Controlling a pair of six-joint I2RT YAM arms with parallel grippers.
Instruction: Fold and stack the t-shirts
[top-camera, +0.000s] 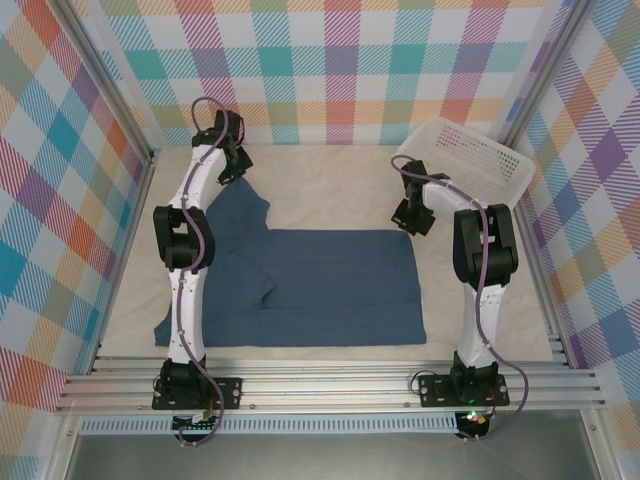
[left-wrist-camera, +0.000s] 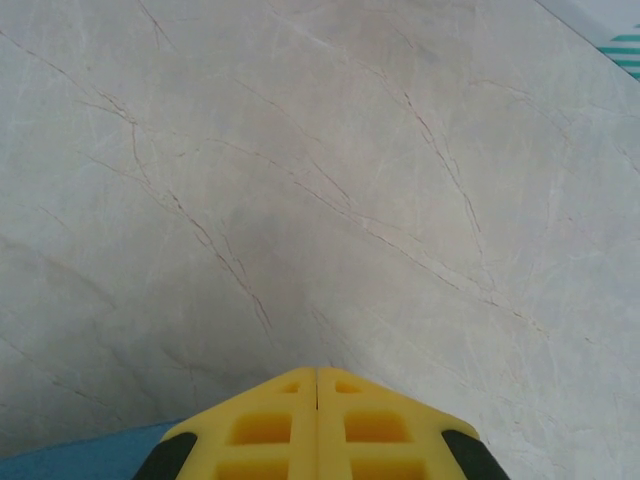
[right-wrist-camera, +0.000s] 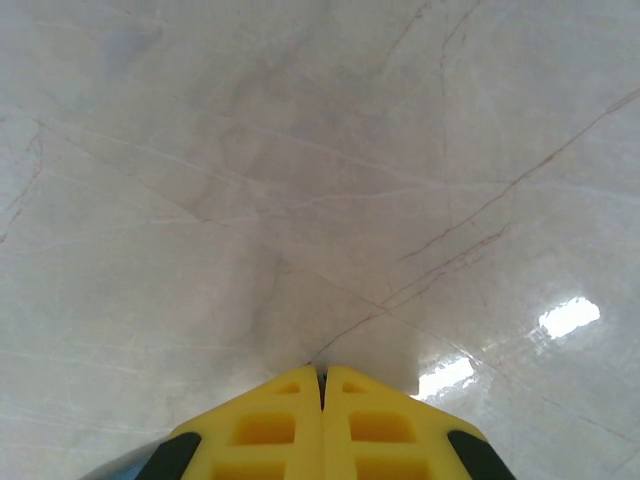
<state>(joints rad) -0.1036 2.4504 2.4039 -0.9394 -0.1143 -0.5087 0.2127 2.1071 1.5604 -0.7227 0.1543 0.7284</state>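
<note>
A dark teal-blue t-shirt (top-camera: 330, 285) lies spread flat on the pale marble table (top-camera: 330, 195), with one sleeve reaching the near left. My left gripper (top-camera: 230, 172) is raised near the shirt's far left corner. In the left wrist view its yellow fingers (left-wrist-camera: 270, 425) are pressed together at the left gripper's tip (left-wrist-camera: 317, 372), and blue t-shirt cloth (left-wrist-camera: 80, 455) shows just under them. My right gripper (top-camera: 408, 218) sits at the shirt's far right corner. There the right gripper (right-wrist-camera: 321, 370) shows only a thin dark slit between its fingers.
A white perforated basket (top-camera: 470, 155) stands tilted at the back right, close behind the right arm. Checked walls close in the table on three sides. Metal rails (top-camera: 330, 385) run along the near edge by the arm bases.
</note>
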